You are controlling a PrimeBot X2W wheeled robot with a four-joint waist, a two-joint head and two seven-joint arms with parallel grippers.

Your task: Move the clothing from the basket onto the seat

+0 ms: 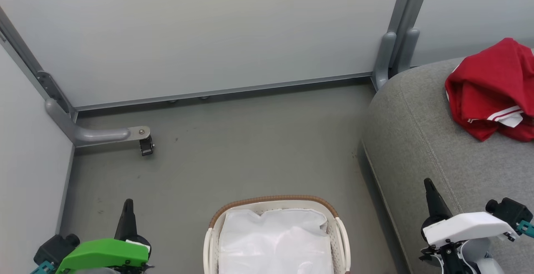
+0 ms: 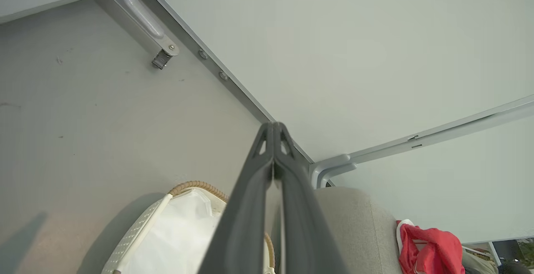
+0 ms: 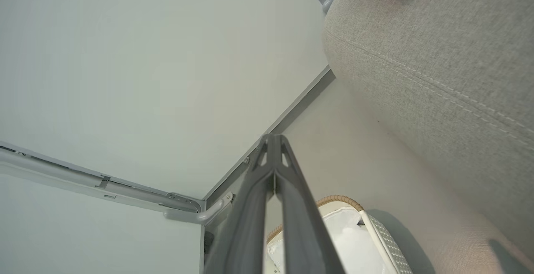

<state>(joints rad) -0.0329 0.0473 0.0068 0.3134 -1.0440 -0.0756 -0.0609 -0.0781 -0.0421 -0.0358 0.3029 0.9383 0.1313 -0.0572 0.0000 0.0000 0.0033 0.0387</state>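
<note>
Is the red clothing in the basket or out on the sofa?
Out. The red clothing lies bunched on the grey seat; the visible part of the basket holds a white sheet.

My left gripper (image 1: 128,204) wears a bright green shell over black and teal fittings, my right gripper (image 1: 428,183) a white one, both with long dark tapering fingers (image 2: 249,211).
</note>
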